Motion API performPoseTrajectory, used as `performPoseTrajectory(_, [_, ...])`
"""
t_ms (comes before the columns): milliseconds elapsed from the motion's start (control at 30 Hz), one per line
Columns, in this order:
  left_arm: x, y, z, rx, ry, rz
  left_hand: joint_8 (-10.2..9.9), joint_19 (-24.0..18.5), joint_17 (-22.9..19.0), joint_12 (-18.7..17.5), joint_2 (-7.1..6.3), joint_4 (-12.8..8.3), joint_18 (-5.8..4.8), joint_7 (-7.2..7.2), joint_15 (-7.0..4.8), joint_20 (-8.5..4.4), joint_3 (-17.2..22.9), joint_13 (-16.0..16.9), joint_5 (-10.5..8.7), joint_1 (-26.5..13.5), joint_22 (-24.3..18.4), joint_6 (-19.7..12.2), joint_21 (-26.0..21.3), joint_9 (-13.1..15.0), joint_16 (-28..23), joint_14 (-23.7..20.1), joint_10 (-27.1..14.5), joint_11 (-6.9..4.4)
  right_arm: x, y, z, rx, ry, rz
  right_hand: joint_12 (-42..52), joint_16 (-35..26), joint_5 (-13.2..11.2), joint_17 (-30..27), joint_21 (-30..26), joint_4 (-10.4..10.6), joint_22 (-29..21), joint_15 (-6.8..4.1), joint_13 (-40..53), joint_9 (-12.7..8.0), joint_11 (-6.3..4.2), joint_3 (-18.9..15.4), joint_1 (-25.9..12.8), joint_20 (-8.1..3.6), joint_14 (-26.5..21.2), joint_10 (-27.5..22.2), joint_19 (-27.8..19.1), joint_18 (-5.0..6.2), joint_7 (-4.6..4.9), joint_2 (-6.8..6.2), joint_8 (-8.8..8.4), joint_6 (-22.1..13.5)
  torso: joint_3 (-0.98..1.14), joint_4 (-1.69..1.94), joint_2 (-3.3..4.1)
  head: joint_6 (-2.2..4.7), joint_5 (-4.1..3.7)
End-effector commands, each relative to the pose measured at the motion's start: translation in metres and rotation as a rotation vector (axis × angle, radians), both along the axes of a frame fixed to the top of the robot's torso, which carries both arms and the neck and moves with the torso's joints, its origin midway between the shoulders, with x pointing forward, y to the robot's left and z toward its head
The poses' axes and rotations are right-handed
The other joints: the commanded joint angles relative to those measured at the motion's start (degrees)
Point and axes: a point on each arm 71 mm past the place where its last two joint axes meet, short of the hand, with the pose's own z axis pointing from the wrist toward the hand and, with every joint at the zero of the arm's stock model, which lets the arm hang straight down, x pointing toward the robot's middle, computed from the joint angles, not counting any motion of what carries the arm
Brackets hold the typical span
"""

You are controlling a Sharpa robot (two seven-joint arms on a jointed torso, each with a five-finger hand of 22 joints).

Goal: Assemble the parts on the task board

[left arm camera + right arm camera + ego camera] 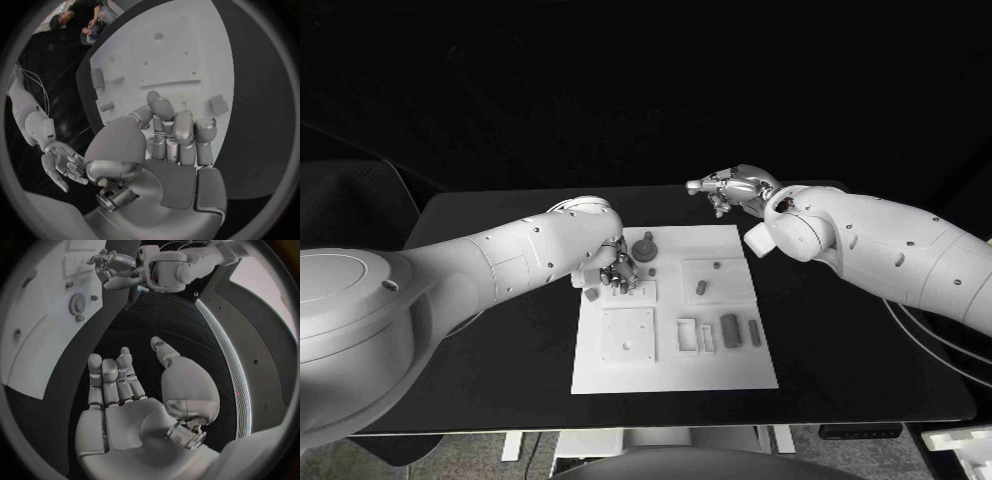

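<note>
The left hand point(617, 268) hovers over the board's point(672, 370) far left corner, fingers curled downward side by side; in the left wrist view they point(182, 129) hold nothing. A small part point(591, 295) lies on the board just inside its left edge, near that hand. On the board, a round gear point(646, 247) sits at the far end, two small parts point(702, 286) lie on a raised plate, and longer parts point(730, 329) rest near the right edge. The right hand point(723, 189) hangs over bare table beyond the board's far right corner, its fingers point(106, 382) spread and empty.
</note>
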Motion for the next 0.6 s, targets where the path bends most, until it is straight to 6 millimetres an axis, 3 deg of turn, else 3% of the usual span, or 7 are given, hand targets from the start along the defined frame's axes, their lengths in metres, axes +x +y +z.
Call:
performPoseTrajectory(33, [0.0024, -0.0025, 0.0019, -0.002, -0.049, -0.010, 0.0, 0.5, 0.2, 0.2, -0.70, -0.3, 1.45, -0.06, 0.21, -0.05, 0.1, 0.1, -0.01, -0.3, 0.1, -0.3, 3.8, 0.0, 0.4, 0.0, 1.6, -0.09, -0.0006, 0.0020, 0.0005, -0.002, -0.004, 0.020, 0.2, 0.1, 0.1, 0.0, 6.0, -0.2, 0.0, -0.12, -0.1, 0.1, 0.01, 0.0, 0.4, -0.11, -0.2, -0.5, -0.4, 0.21, 0.12, 0.02, 0.19, 0.0, -0.01, 0.04, -0.01, -0.01, 0.00])
performPoseTrajectory(600, [0.0019, -0.0024, 0.0012, -0.006, -0.043, -0.017, 0.1, 0.5, 0.2, 0.3, -0.69, -0.4, 1.49, -0.07, 0.19, -0.05, 0.2, 0.2, 0.18, -0.4, 0.1, -0.3, 3.8, 0.0, 0.5, 0.0, 1.5, -0.11, -0.0013, 0.0039, 0.0006, -0.001, -0.001, 0.027, 0.2, 0.1, 0.1, 0.0, 6.0, -0.2, 0.0, -0.12, -0.1, 0.1, 0.02, 0.0, 0.5, -0.11, -0.2, -0.5, -0.4, 0.21, 0.12, 0.05, 0.20, 0.0, 0.02, 0.05, -0.04, 0.10, 0.07])
